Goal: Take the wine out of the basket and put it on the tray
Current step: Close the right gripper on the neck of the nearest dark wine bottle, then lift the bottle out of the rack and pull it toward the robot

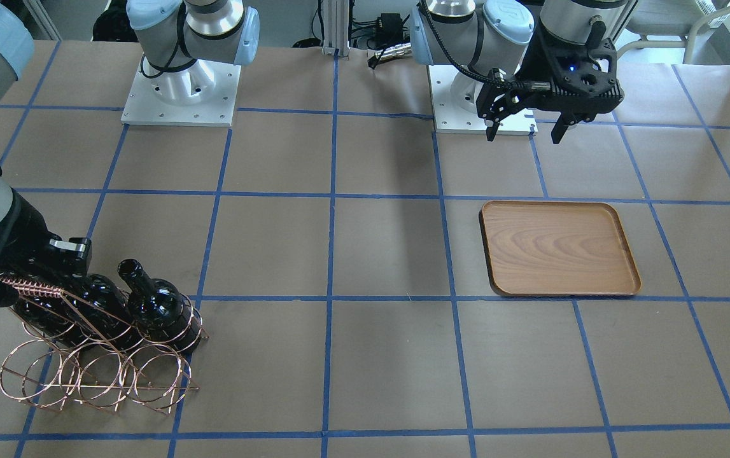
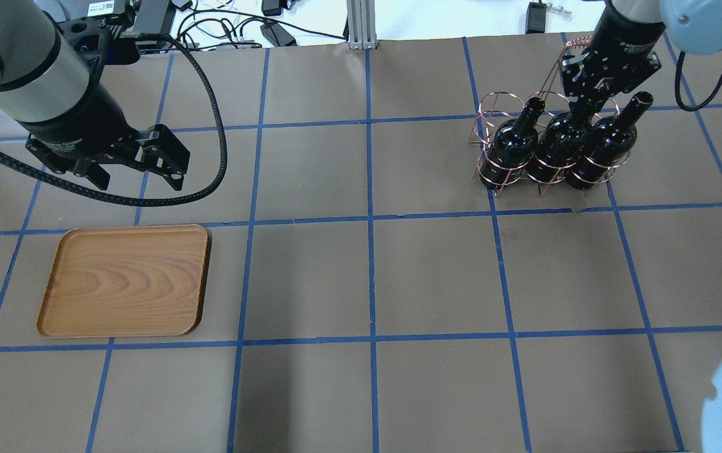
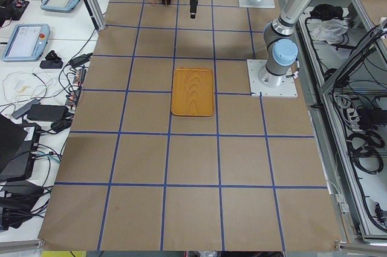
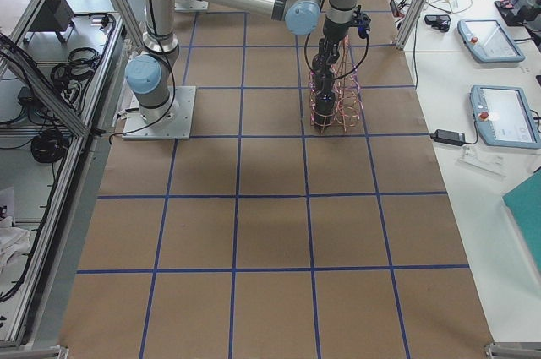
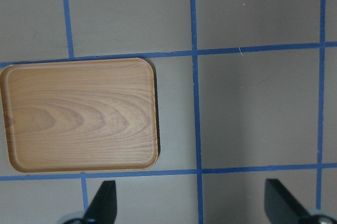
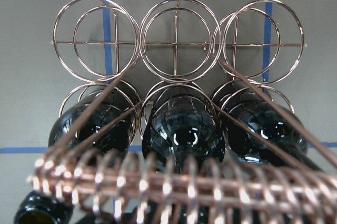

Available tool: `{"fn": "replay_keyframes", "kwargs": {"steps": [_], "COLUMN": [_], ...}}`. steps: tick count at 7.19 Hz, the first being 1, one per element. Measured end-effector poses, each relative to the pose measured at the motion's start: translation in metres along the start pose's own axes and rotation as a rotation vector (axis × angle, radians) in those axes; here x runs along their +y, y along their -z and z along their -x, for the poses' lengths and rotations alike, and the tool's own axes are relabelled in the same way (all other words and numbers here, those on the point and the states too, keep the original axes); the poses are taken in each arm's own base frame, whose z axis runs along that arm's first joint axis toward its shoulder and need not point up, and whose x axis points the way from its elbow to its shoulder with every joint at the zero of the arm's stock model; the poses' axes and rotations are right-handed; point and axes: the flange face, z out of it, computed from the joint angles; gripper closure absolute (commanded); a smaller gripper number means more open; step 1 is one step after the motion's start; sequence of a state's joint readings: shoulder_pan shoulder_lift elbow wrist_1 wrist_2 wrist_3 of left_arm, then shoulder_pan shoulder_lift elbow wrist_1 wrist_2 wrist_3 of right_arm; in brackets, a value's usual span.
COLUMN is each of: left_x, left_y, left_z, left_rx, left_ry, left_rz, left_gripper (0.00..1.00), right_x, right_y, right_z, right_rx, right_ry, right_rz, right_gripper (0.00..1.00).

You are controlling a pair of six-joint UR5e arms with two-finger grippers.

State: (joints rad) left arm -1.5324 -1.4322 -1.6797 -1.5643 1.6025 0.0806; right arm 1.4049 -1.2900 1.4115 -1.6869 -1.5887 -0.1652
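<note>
Three glossy black wine bottles lie in the copper wire basket [image 2: 493, 107] at the far right of the table. My right gripper [image 2: 589, 100] reaches down behind the coil handle, fingers close together on the neck of the middle bottle [image 2: 556, 148]. In the front view it [image 1: 78, 261] sits at that neck beside the outer bottle [image 1: 154, 305]. The right wrist view shows the basket rings [image 6: 176, 39] and the middle bottle [image 6: 184, 134], with the fingers hidden. The wooden tray [image 2: 124, 280] lies bare at the left. My left gripper [image 2: 136, 179] hangs open high above the table.
The table is brown paper with a grid of blue tape lines [image 2: 370, 220]. The two arm bases [image 1: 180, 95] stand at the robot's edge. Cables and boxes [image 2: 260, 28] lie beyond the table's far edge. The basket's upper ring row [image 1: 84, 375] holds no bottles.
</note>
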Motion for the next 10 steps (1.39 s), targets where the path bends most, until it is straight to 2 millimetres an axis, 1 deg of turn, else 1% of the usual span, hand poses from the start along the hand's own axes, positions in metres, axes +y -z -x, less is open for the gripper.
{"fn": "replay_keyframes", "kwargs": {"steps": [2,3,4,5,6,7,8,9,10], "left_x": [-0.001,-0.002,-0.002,-0.003,-0.003,-0.003,-0.003,-0.003,-0.005], "left_y": [0.002,0.003,0.004,0.006,0.006,0.006,0.006,0.007,0.007], "left_z": [0.003,0.005,0.007,0.008,0.009,0.010,0.012,0.017,0.029], "left_rx": [-0.004,-0.005,-0.007,-0.008,-0.009,-0.007,-0.006,-0.007,-0.009], "left_ry": [0.000,0.003,0.006,0.009,0.009,0.011,0.016,0.025,0.045], "left_rz": [-0.006,-0.010,-0.012,-0.015,-0.016,-0.017,-0.016,-0.014,-0.012], "left_gripper": [0.00,0.00,0.00,0.00,0.00,0.00,0.00,0.00,0.00], "right_x": [0.018,0.033,0.051,0.066,0.078,0.090,0.102,0.112,0.121], "right_y": [0.065,0.092,0.111,0.117,0.113,0.104,0.093,0.084,0.076], "right_z": [0.004,0.011,0.023,0.040,0.062,0.088,0.119,0.157,0.194], "right_rx": [0.007,0.007,0.013,0.023,0.028,0.029,0.033,0.040,0.046], "right_ry": [0.002,0.007,0.017,0.024,0.019,0.006,-0.017,-0.044,-0.072], "right_rz": [-0.013,-0.009,0.003,0.032,0.061,0.082,0.097,0.097,0.089], "right_gripper": [0.88,0.89,0.91,0.92,0.93,0.93,0.93,0.93,0.92]}}
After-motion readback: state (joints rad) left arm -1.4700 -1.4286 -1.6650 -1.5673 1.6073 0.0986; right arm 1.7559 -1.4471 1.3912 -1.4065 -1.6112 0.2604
